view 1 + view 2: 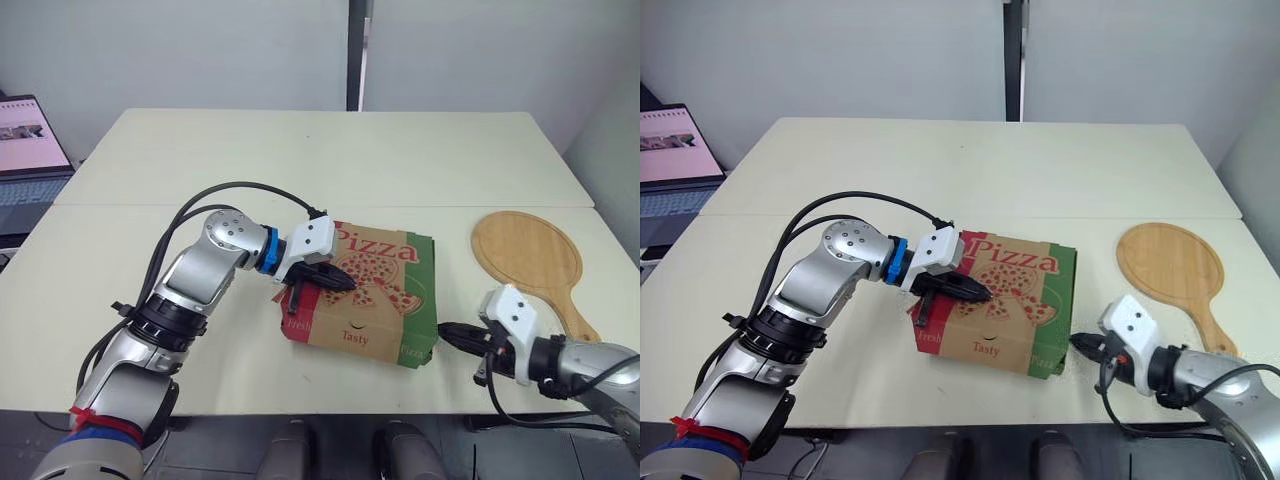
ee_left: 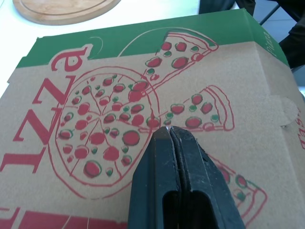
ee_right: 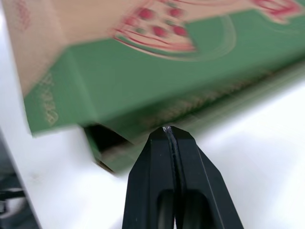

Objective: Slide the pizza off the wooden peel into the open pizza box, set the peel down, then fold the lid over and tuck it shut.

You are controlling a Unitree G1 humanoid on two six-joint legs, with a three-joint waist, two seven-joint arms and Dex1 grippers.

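Our pale table (image 1: 300, 160) meets a grey wall (image 1: 200, 50), with a laptop (image 1: 30, 150) off its left side. The wooden peel (image 1: 527, 255) lies right of the pizza box (image 1: 385, 310). Our left gripper (image 1: 343, 284) is on its lid and our right gripper (image 1: 445, 331) beside it, both pinched together.

The table (image 1: 300, 160) is lit brightly and evenly from above. Only soft, pale shadows are cast on it beside the pizza box (image 1: 375, 300). In the right wrist view the table is washed out to white, and a dark shadow is seen under the box's green side.
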